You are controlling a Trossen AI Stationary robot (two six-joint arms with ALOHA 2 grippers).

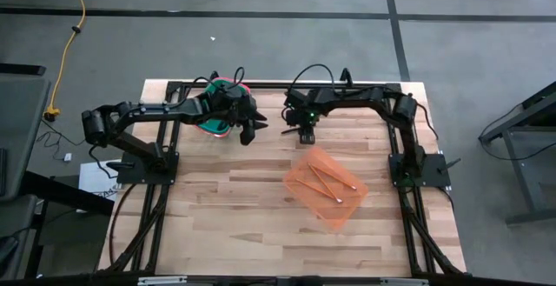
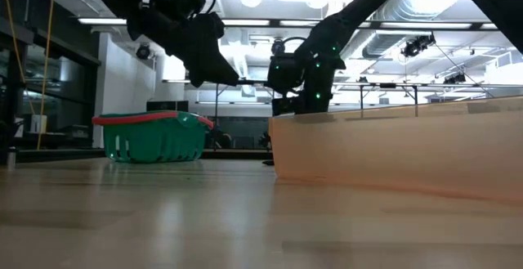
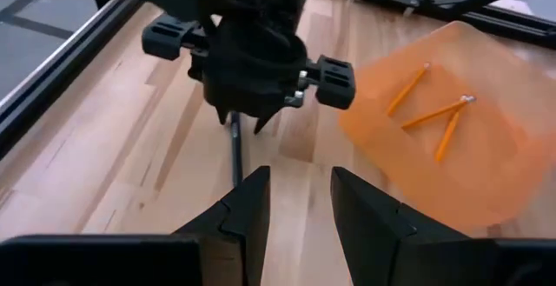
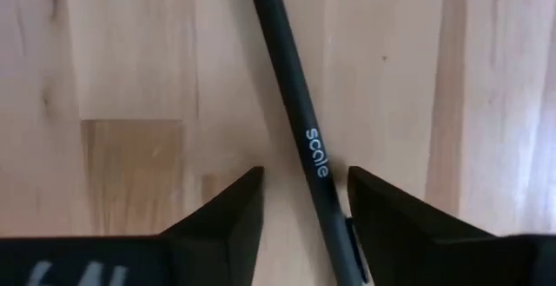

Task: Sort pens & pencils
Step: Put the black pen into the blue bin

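A black pen (image 4: 295,103) with white lettering lies flat on the wooden table, and also shows in the left wrist view (image 3: 234,151). My right gripper (image 4: 304,199) is open, pointing down, with one finger on either side of the pen near its one end. It stands at the table's far middle (image 1: 306,136). My left gripper (image 3: 300,199) is open and empty, hovering beside the green basket (image 1: 213,128) and facing the right gripper. Three orange-yellow pencils (image 3: 434,116) lie in the orange tray (image 1: 334,212).
The green basket with a red rim (image 2: 151,138) stands at the far left of the middle. The orange tray's wall (image 2: 392,150) is near the table's centre right. The black arm frames run along both table sides.
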